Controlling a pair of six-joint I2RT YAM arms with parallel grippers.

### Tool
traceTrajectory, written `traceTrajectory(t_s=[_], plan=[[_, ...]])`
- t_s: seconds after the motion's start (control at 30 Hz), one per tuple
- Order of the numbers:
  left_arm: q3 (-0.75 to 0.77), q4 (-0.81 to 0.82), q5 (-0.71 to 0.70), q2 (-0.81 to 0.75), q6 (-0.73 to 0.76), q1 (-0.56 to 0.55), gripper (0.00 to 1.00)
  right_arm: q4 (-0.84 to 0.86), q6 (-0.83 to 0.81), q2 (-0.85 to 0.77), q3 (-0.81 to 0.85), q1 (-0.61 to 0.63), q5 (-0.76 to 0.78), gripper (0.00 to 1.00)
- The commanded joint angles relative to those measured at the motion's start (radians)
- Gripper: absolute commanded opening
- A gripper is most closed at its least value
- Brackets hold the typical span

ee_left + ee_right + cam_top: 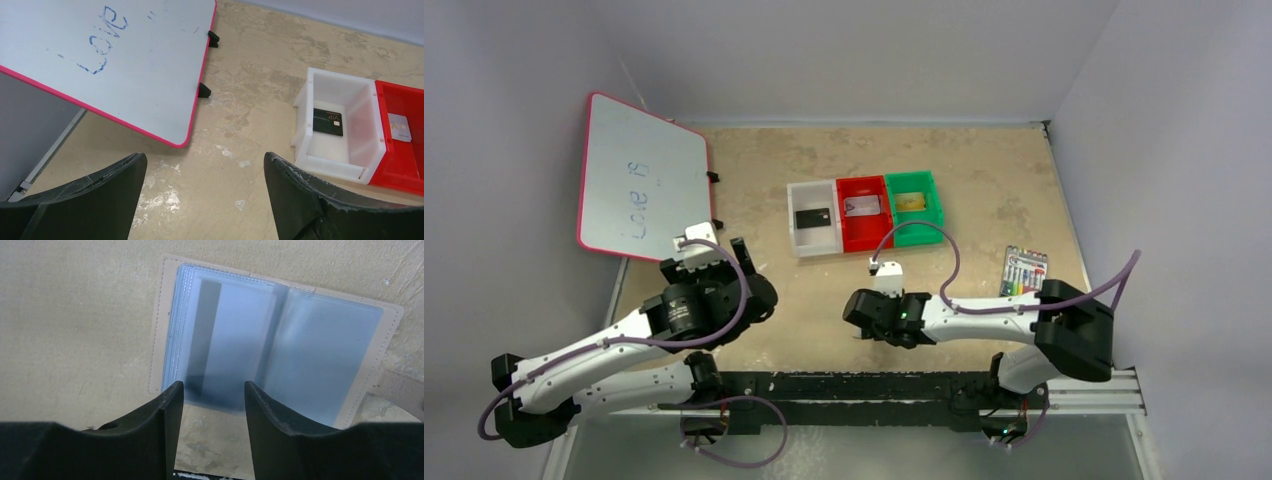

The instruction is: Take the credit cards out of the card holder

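The card holder (pixel 325 350) lies open on the table in the right wrist view, two blue-grey panels inside a tan border. A pale credit card with a dark stripe (pixel 230 340) sits in its left panel. My right gripper (pixel 214 390) is open, its fingertips at the near edge of that panel, holding nothing. In the top view the right gripper (pixel 858 312) hides the holder. My left gripper (pixel 742 262) is open and empty over bare table, as the left wrist view (pixel 205 160) shows. A black card (pixel 812 217), a silvery card (pixel 862 207) and a gold card (pixel 911 202) lie in the bins.
White (pixel 814 245), red (pixel 864 232) and green (pixel 916 228) bins stand in a row mid-table. A pink-framed whiteboard (pixel 639 180) leans at the far left, near the left gripper. A pack of coloured markers (pixel 1024 270) lies at the right.
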Motion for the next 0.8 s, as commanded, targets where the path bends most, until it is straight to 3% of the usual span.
traceTrajectory(t_s=[0.0,0.37,0.77], plan=[[0.043,-0.018,-0.042,-0.001,-0.027,0.003,0.87,-0.068,0.055,0.053,0.086,0.012,0.094,0.51],[0.043,-0.041,-0.051,-0.015,-0.055,0.004,0.87,-0.114,0.076,0.16,0.107,0.012,0.103,0.43],[0.044,-0.042,-0.051,-0.002,-0.055,0.003,0.87,0.036,0.023,0.067,0.034,0.011,0.031,0.19]])
